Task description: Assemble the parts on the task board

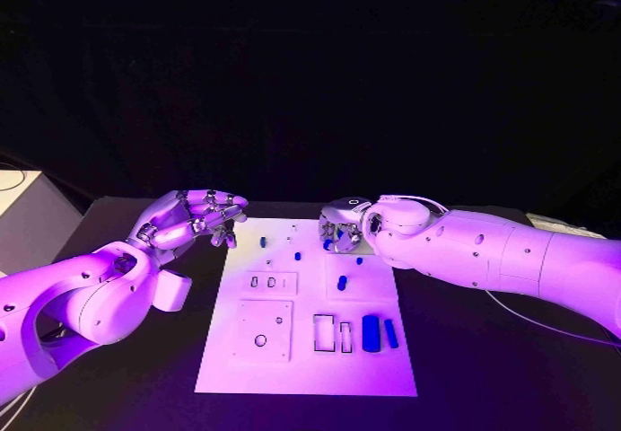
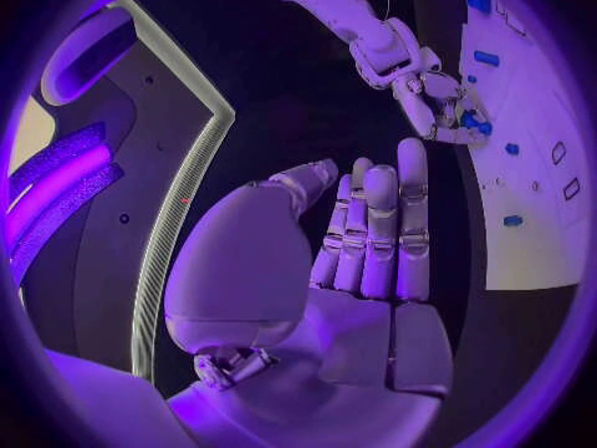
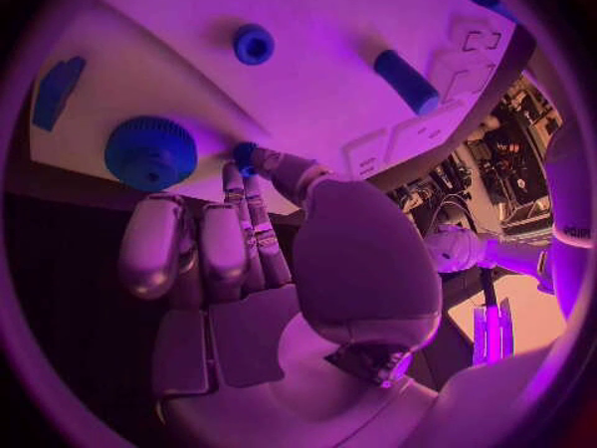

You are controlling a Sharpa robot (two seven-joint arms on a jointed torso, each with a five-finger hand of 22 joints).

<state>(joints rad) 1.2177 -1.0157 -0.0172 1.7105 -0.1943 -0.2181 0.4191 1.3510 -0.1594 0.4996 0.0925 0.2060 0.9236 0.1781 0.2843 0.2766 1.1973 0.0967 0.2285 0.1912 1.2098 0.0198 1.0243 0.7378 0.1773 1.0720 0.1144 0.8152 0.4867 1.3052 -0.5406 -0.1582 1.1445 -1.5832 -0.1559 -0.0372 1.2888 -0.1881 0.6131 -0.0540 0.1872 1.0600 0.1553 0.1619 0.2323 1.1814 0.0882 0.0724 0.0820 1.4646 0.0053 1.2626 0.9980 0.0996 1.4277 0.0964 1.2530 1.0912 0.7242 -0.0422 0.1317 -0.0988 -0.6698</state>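
The white task board (image 1: pixel 310 359) lies in the middle of the table. My right hand (image 1: pixel 343 230) hovers over its far edge and pinches a small blue part (image 3: pixel 245 155) between thumb and a fingertip; the same part (image 2: pixel 473 121) shows in the left wrist view. Beside it on the board are a blue toothed knob (image 3: pixel 150 152), a blue ring (image 3: pixel 254 44) and a blue cylinder (image 3: pixel 407 80). My left hand (image 1: pixel 194 220) is raised off the board's far left corner, fingers partly bent, holding nothing.
Nearer on the board lie a thick blue cylinder (image 1: pixel 371 332) and a thin blue bar (image 1: pixel 391 334) beside two rectangular slots (image 1: pixel 333 334). A small blue peg (image 1: pixel 342 283) sits mid-board. A pale box (image 1: pixel 32 215) stands at the table's far left.
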